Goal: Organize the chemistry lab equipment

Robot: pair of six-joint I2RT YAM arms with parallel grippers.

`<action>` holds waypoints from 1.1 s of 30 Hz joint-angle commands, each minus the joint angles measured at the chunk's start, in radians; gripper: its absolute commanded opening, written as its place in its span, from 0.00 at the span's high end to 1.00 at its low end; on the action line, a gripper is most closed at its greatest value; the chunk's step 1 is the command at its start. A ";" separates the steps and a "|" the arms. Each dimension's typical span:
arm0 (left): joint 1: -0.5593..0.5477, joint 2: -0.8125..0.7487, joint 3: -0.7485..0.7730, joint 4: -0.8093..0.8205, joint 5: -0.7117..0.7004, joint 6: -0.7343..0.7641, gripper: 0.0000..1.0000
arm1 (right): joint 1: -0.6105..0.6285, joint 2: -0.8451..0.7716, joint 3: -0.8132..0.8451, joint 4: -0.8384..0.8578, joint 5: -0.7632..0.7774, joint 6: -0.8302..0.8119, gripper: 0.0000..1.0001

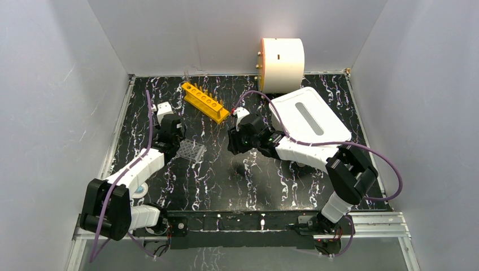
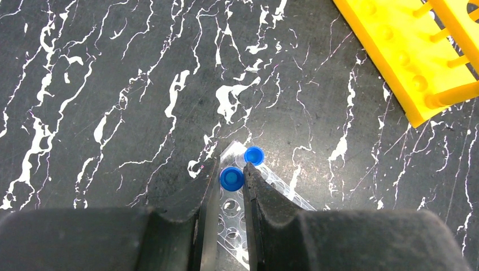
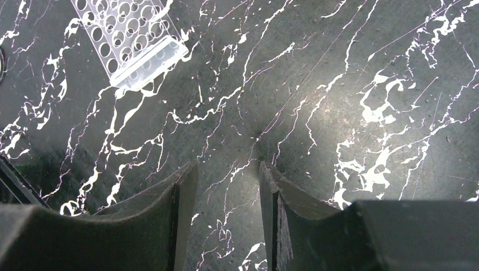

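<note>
Vial (image 2: 231,178) with a blue cap, clenched at its top between the fingers of my left pincer (image 2: 230,167), hangs over one corner of the clear plate (image 2: 279,189) at the left of the table (image 3: 339,84). I read the narrow pinch near the cap as a way of keeping the tube straight for lowering into a hole. Only the cap faces my wrist camera, so the vial's long axis runs along my fingers, cap toward me and closed end toward the plate. A second vial (image 2: 254,155) sits just beyond it at that corner, leaning slightly so a sliver of clear body shows. Whether it is seated in a well I cannot tell. The plate's long side runs on a slant away from my fingers. Further right and farther back lies the yellow rack (image 2: 406,62), well apart from the plate, its row of holes facing up and its length set diagonally across the table. At the right, my right pincer (image 3: 226,166) hovers released and empty over bare table, probably kept out of the left arm's way.
</note>
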 commanded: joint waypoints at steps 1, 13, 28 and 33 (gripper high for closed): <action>-0.004 0.006 -0.016 0.031 -0.031 -0.019 0.93 | -0.008 0.004 0.048 0.022 0.003 -0.001 0.47; -0.004 0.033 -0.019 0.014 -0.029 -0.043 0.90 | -0.014 0.009 0.046 0.028 0.003 0.000 0.48; -0.004 0.035 -0.013 0.014 -0.023 -0.031 0.74 | -0.019 0.016 0.046 0.033 -0.033 0.000 0.48; -0.004 0.018 0.018 -0.029 -0.032 -0.028 0.72 | -0.021 0.010 0.045 0.031 -0.033 0.000 0.48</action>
